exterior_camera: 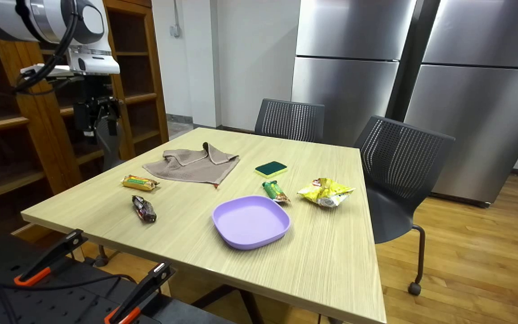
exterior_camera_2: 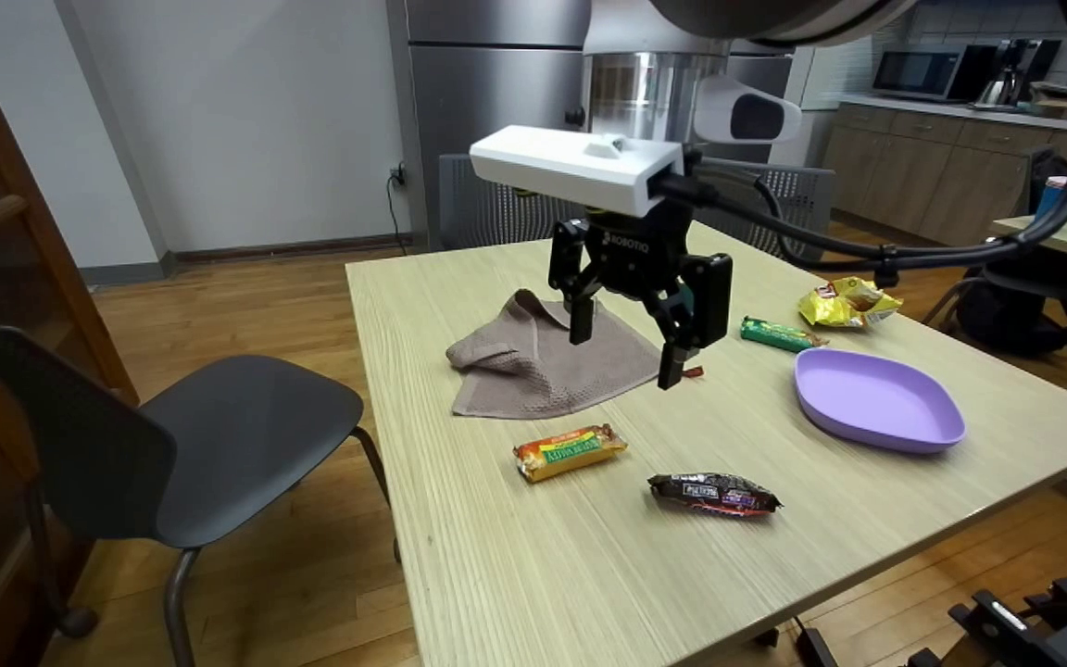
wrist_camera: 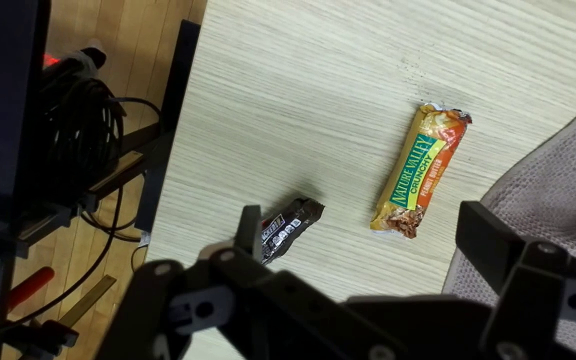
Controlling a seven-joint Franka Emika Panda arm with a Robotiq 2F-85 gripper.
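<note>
While I hung above the worktop [exterior_camera_2: 515, 574], a dark chair [exterior_camera_2: 256, 445] stood at the left of the frame in an exterior view. A rumpled taupe towel [exterior_camera_2: 561, 366] lay in the middle, and just beneath it in the picture the gold-and-orange Nature Valley bar [exterior_camera_2: 571, 451] rested on the worktop. My fingers [exterior_camera_2: 582, 320], slightly right of centre, were spread wide and free in the air. Lower right of centre lay the dark-wrapped bar [exterior_camera_2: 714, 494]; the green packet [exterior_camera_2: 782, 334] came next, then the crumpled yellow bag [exterior_camera_2: 848, 303] and, below it toward the right edge, the purple plate [exterior_camera_2: 876, 398]. In the wrist view, one of my fingers hid part of the dark-wrapped bar, while the Nature Valley bar showed right of centre and the towel ran off the right edge.
</note>
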